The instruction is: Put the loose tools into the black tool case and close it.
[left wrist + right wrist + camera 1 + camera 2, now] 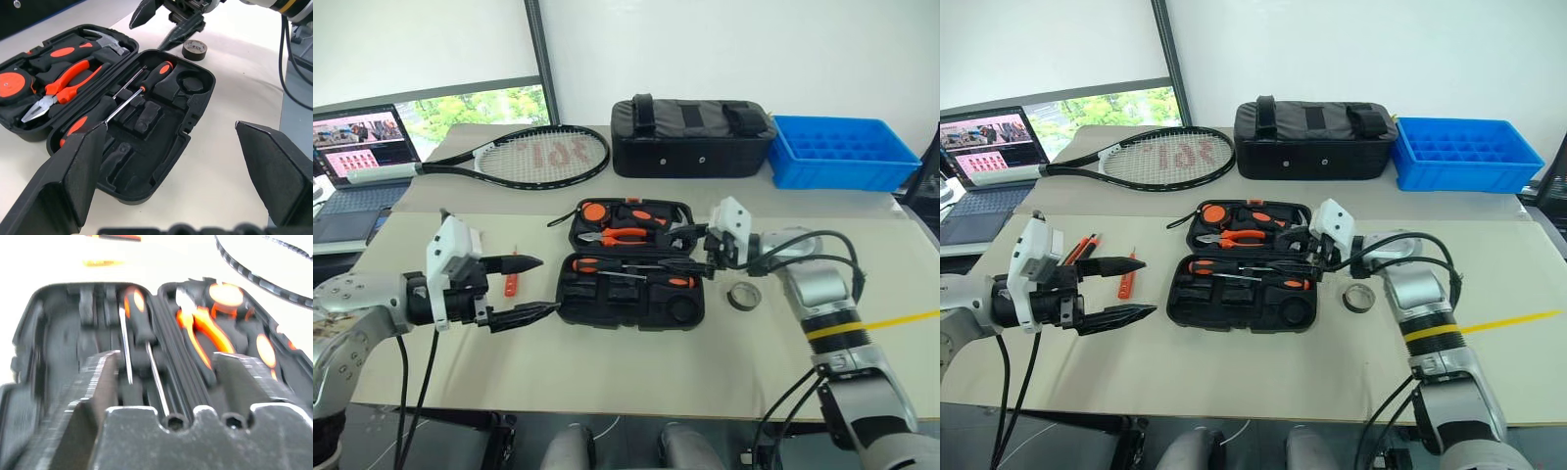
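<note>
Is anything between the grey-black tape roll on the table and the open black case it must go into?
Nothing visible. The small grey-black tape roll lies on bare table just right of the open black hard-plastic tool case. The right gripper hovers over the case's right edge, open and empty.

This looks like a robotics lab or test room set up in an office-type space. A plain beige bench stands against a bare white wall, and odd props are laid out on it: a black-and-white tennis racket, a long black fabric bag with straps, a bright blue plastic compartment tray and an open black hard-plastic tool case. At the far left an open laptop shows a grid of small pictures, in front of a window with green leaves outside. A yellow strip hangs off the right arm's yellow band.
</note>
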You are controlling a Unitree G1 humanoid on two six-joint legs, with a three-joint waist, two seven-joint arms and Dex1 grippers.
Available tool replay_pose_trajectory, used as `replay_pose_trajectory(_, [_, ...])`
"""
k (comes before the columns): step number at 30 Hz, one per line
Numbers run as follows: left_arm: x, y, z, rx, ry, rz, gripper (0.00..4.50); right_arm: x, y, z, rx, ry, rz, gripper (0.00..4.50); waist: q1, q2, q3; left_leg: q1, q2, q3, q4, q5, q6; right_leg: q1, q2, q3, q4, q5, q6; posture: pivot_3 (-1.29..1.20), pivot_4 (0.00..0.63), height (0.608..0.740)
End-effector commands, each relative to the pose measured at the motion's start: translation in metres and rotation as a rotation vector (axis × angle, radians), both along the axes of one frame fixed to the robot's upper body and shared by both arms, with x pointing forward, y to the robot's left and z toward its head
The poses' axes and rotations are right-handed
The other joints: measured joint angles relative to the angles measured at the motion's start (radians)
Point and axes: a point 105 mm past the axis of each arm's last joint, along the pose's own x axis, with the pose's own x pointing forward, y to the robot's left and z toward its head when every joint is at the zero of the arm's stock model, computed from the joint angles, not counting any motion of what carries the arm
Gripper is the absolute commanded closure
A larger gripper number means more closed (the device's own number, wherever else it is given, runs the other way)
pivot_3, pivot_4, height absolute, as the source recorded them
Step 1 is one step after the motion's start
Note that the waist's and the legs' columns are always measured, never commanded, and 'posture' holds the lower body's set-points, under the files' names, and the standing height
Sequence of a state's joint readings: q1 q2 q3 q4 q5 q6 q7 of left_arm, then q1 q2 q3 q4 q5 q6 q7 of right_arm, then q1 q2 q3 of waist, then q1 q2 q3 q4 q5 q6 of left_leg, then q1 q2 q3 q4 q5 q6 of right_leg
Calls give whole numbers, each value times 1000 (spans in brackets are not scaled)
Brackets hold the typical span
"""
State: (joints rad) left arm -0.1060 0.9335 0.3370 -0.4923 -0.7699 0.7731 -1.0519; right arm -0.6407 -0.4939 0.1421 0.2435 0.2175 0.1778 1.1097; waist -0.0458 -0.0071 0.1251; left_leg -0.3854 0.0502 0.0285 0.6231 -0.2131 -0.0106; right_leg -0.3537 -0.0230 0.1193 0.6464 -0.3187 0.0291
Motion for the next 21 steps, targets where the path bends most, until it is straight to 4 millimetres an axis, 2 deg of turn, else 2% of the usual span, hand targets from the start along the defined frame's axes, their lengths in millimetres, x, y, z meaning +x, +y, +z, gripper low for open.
replay_pose_trajectory(1, [1,0,8,8,-38,-12,0,-2,7,-1,25,-21,4,2594,2,0,0,0,0,0,0,0,0,0,0,0,0,0,0,0,150,708])
replay_pose_trajectory(4, [1,2,7,15,-35,-12,0,1,16,-19,3,10,6,3620,1,0,0,0,0,0,0,0,0,0,0,0,0,0,0,0,150,708])
replay_pose_trajectory(6, [1,2,7,16,-35,-12,0,3,17,-23,1,17,-1,4337,0,0,0,0,0,0,0,0,0,0,0,0,0,0,0,0,150,708])
replay_pose_trajectory(7, [2,2,7,16,-36,-11,0,3,17,-28,-13,30,0,4451,0,0,0,0,0,0,0,0,0,-1,0,0,0,0,0,0,150,708])
replay_pose_trajectory(10, [0,5,7,29,-36,-4,0,4,8,-70,-194,108,-20,4451,0,0,0,0,0,0,0,0,0,0,0,0,0,0,0,0,150,708])
replay_pose_trajectory(12, [0,7,7,31,-37,2,0,2,7,-79,-247,114,-12,4451,-1,0,0,1,0,0,0,0,0,0,0,0,0,0,0,0,150,708])
replay_pose_trajectory(18, [-2,10,2,37,-28,24,0,2,10,-73,-240,84,12,4451,-1,-2,-1,4,0,1,-1,0,0,2,0,-1,0,0,-1,0,150,708])
replay_pose_trajectory(21, [1,15,-3,36,-24,82,0,7,13,-46,-125,31,-2,4451,-1,-2,-1,4,0,1,-1,0,0,2,0,-1,0,0,-1,0,150,708])
